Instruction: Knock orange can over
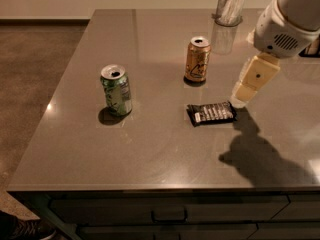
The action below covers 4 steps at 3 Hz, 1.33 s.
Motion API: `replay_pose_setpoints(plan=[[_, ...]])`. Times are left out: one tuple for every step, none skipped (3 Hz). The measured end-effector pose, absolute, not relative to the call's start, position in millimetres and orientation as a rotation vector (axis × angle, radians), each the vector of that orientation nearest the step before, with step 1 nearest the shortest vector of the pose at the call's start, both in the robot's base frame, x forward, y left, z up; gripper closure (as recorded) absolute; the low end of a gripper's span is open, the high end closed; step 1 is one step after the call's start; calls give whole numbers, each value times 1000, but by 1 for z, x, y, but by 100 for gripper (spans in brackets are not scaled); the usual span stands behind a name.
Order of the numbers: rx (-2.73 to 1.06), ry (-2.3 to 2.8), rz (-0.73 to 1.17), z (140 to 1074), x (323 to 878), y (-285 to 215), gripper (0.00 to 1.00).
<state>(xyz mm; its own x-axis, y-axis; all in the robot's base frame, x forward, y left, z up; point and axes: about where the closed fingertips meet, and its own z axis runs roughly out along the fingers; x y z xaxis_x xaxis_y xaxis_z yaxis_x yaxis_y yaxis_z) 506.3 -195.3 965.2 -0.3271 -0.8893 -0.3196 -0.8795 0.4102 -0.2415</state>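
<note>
The orange can point(197, 59) stands upright on the grey table point(150, 144), towards the back middle, its silver top open. My gripper point(242, 95) hangs from the white arm at the right, above the table, to the right of the can and a little nearer the front. It is apart from the can, just above the right end of a black snack packet point(211, 113).
A green-and-white can point(116, 90) stands upright at the left. A clear tumbler point(230, 4) stands at the back behind the orange can. The table's front edge with drawers runs along the bottom, and brown floor lies to the left.
</note>
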Motion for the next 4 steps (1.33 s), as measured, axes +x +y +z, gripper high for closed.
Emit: replay_pose_setpoints(plan=[[-1390, 2288, 33, 957, 536, -189, 0], [-1245, 2282, 99, 952, 564, -181, 0], [-1112, 2252, 128, 941, 603, -166, 0], [-1053, 2237, 128, 937, 626, -161, 0]])
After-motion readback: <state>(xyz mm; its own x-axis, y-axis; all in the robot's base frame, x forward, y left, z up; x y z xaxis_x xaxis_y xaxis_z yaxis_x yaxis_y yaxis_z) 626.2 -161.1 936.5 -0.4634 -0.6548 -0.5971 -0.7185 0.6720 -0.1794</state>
